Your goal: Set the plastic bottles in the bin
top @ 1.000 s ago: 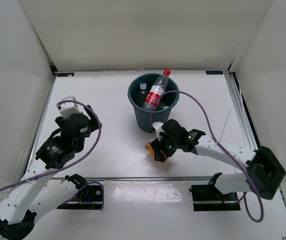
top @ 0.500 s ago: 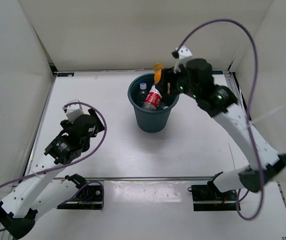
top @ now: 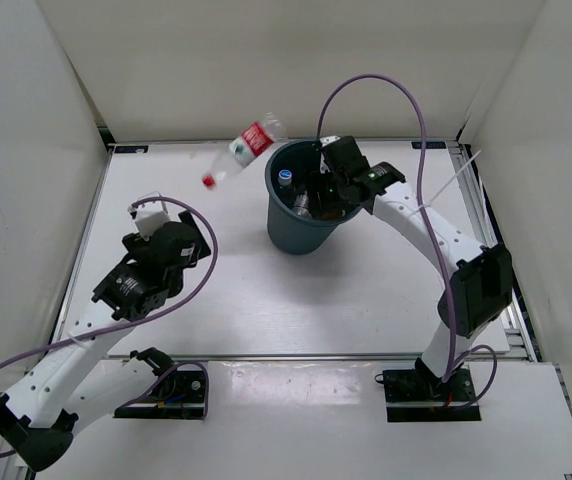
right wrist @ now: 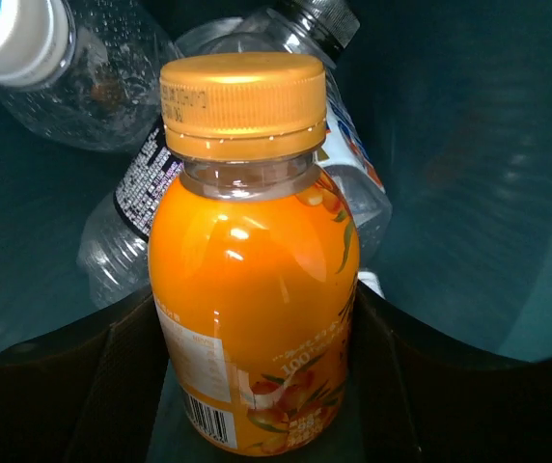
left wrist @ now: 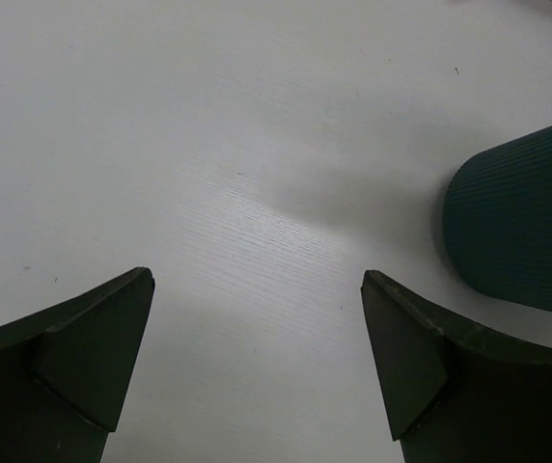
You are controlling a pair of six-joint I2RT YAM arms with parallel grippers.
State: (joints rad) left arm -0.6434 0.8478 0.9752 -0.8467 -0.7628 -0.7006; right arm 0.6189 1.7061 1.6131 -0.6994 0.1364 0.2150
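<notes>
Since half a second ago the red-capped bottle (top: 243, 148) has left the bin (top: 284, 228). It now shows as a blurred streak outside the rim at the bin's 10 o'clock, cap toward 8 o'clock; whether it touches the tabletop (top: 386, 290) cannot be told. The right tool (top: 324, 190) has dropped from above the rim into the bin's mouth.

The overhead view hides what the right tool carries. The right wrist view shows the orange bottle (right wrist: 252, 289) upright inside the bin's teal wall, pinched between the two dark fingers (right wrist: 83, 405). Behind it lie a blue-capped clear bottle (right wrist: 25, 58) at 10 o'clock and a dark-capped clear bottle (right wrist: 300, 24) at 12 o'clock.

Only the left wrist view shows the left tool (left wrist: 257, 278) plainly: fingers spread wide, nothing between them, over bare tabletop, with the bin's ribbed side at 3 o'clock.
</notes>
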